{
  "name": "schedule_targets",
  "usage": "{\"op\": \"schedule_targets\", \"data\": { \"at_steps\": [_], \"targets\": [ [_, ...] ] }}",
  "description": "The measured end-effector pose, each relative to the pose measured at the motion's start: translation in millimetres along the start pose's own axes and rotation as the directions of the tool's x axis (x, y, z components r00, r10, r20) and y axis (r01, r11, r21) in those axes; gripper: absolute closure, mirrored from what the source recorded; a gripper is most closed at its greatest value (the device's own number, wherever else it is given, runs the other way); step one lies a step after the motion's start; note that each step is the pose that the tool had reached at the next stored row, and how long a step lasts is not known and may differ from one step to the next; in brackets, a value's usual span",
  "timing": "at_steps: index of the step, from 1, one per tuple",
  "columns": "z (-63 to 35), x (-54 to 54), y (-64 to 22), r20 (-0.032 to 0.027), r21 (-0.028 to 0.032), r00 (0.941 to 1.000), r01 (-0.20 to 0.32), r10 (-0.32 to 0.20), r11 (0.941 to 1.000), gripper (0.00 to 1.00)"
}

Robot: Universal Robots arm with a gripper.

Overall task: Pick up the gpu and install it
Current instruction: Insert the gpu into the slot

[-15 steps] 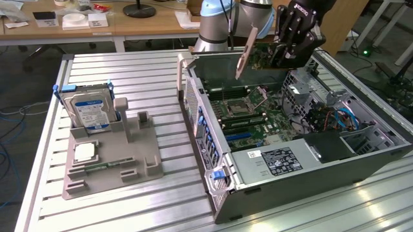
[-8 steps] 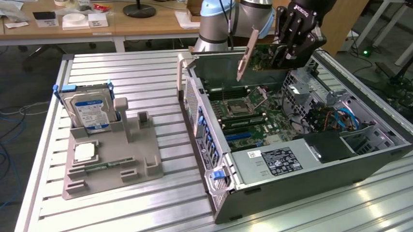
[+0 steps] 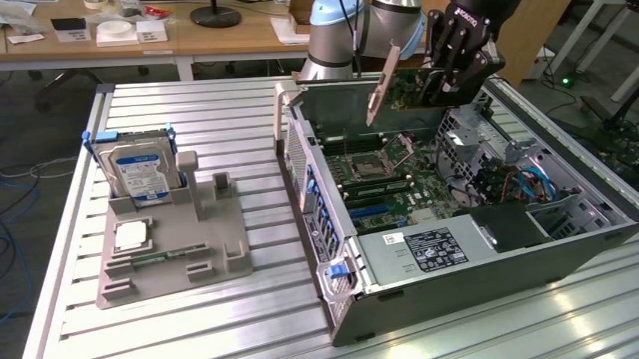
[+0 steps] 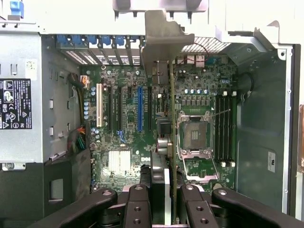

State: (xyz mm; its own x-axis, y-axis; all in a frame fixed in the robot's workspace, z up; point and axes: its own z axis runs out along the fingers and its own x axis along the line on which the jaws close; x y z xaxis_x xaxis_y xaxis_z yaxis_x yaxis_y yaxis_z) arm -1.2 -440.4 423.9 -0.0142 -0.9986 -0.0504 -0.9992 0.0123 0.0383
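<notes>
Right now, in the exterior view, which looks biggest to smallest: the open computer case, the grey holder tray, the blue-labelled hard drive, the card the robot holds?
1. Computer case
2. Grey holder tray
3 and 4. Hard drive and gpu look similar; the end effector partly hides the card, so I won't rank them.

1 gpu (image 3: pixel 411 90), 1 gripper (image 3: pixel 451 71), 1 open computer case (image 3: pixel 559 247), 1 motherboard (image 4: pixel 128 142), 1 blue-labelled hard drive (image 3: pixel 140 173), 1 grey fixture tray (image 3: pixel 205 254), 1 power supply (image 3: pixel 429 250), empty memory slots (image 4: pixel 224 128) beside the CPU socket (image 4: pixel 194 135).
</notes>
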Motion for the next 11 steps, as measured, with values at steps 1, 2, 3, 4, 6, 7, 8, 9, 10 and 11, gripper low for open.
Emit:
{"op": "schedule_targets", "data": {
  "at_steps": [1,2,3,4,6,7,8,9,10,11],
  "targets": [
    [0.2,-0.2,0.1,0.0002,0.0021,1.0,0.0,0.0,1.0,0.72],
    [0.4,-0.2,0.1,0.0002,0.0056,1.0,0.0,0.0,1.0,0.72],
    [1.1,-0.2,0.1,0.0004,0.0097,1.0,0.001,-0.001,1.0,0.72],
    [1.9,-0.1,0.6,0.0004,0.015,1.0,0.001,-0.001,0.9999,0.72],
    [4.0,0.0,1.8,0.0005,0.0244,1.0,0.001,-0.001,0.9997,0.72],
    [5.1,0.1,2.4,0.0006,0.0279,1.0,0.001,-0.002,0.9996,0.72],
    [6.3,0.2,2.8,0.0005,0.0304,1.0,0.002,-0.002,0.9995,0.72],
    [7.6,0.2,2.9,0.0006,0.0316,1.0,0.002,-0.002,0.9995,0.72],
    [8.6,0.3,2.8,0.0006,0.0321,1.0,0.002,-0.002,0.9995,0.72],
    [9.5,0.3,2.8,0.0004,0.0321,1.0,0.002,-0.002,0.9995,0.72]
  ]
}}
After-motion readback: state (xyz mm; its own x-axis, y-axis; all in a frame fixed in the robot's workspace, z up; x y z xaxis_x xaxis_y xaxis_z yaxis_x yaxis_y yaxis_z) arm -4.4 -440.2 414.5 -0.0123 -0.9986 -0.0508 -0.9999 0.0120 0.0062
